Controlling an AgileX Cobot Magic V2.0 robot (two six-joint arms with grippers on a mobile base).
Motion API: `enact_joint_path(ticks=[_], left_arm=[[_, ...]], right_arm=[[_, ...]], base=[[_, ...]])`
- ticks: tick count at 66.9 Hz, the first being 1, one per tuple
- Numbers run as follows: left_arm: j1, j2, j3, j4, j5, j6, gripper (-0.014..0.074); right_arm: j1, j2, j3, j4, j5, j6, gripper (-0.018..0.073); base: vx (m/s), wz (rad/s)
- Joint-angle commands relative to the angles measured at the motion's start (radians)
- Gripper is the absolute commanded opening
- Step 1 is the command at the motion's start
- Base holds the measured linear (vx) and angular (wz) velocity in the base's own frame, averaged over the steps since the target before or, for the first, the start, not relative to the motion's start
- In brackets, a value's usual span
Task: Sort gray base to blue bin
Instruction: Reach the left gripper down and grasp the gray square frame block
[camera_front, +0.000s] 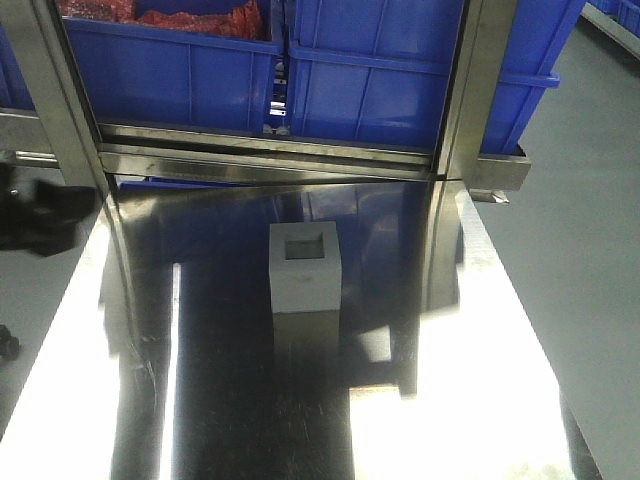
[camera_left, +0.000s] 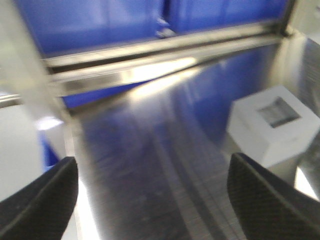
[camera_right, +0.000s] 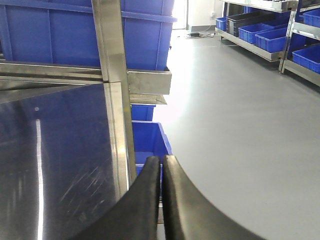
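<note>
Front view, gray base (camera_front: 305, 268): matte, box-shaped block standing upright near the middle of the table, with a shallow square recess in its top face.
Front view, table (camera_front: 200, 400): polished steel sheet, mirror-bright, with streaks of glare and a dim reflection of the block below it.
Front view, blue bin (camera_front: 370, 95): deep glossy plastic crate with a thick rim and ribbed wall, on the rack beyond the table's far edge, well apart from the block.
Front view, second blue crate (camera_front: 170, 75): same make, just beside the first on its left, with red material (camera_front: 200, 18) showing over its rim.
Front view, steel rail (camera_front: 270, 150): brushed flat bar running across below both crates.
Left wrist view, left pincer (camera_left: 152, 172): spread wide, nothing between its dark fingers (camera_left: 45, 200), whose faces have a fine grid texture.
Left wrist view, block: pale and sharp-edged, recess up, on the table ahead of the right-hand finger and apart from it; the picture is blurred.
Right wrist view, right pincer (camera_right: 161, 165): the two smooth black curved fingers are pressed together with only a hairline seam, gripping nothing.
Right wrist view, surroundings: the pincer hangs by the table's side edge; a square steel post (camera_right: 112, 75) rises there, a lower blue crate (camera_right: 149, 140) sits beneath, and a smooth gray floor (camera_right: 240, 130) spreads beyond it.
</note>
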Motion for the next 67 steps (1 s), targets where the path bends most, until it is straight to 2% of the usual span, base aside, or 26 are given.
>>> enact_joint_path(ticks=[1, 10, 17, 26, 39, 50, 67], left_arm=[[-0.083, 0.115, -0.108, -0.027, -0.065, 0.011, 0.0591], [-0.183, 0.284, -0.222, -0.026, -0.072, -0.036, 0.0591], [-0.222, 0.391, -0.311, -0.026, -0.053, -0.102, 0.0591], [-0.252, 0.523, -0.431, -0.025, 0.015, -0.228, 0.0591], [-0.253, 0.697, -0.570, -0.026, 0.065, -0.375, 0.0594], [-0.253, 0.802, -0.660, -0.027, 0.143, -0.397, 0.0594], [-0.253, 0.877, -0.711, -0.027, 0.141, -0.425, 0.0594]], right_arm=[[-0.006, 0.018, 0.002, -0.008, -0.075, -0.012, -0.0005], [-0.006, 0.018, 0.002, -0.008, -0.075, -0.012, -0.0005], [-0.006, 0.018, 0.002, -0.008, -0.075, -0.012, -0.0005], [-0.006, 0.018, 0.002, -0.008, -0.075, -0.012, -0.0005], [-0.006, 0.018, 0.002, -0.008, -0.075, -0.012, -0.0005], [-0.006, 0.018, 0.002, -0.008, -0.075, -0.012, -0.0005], [-0.006, 0.018, 0.002, -0.008, -0.075, -0.012, -0.0005]], base=[[0.00, 0.00], [0.00, 0.00], [0.00, 0.00], [0.00, 0.00], [0.00, 0.00], [0.00, 0.00], [0.00, 0.00]])
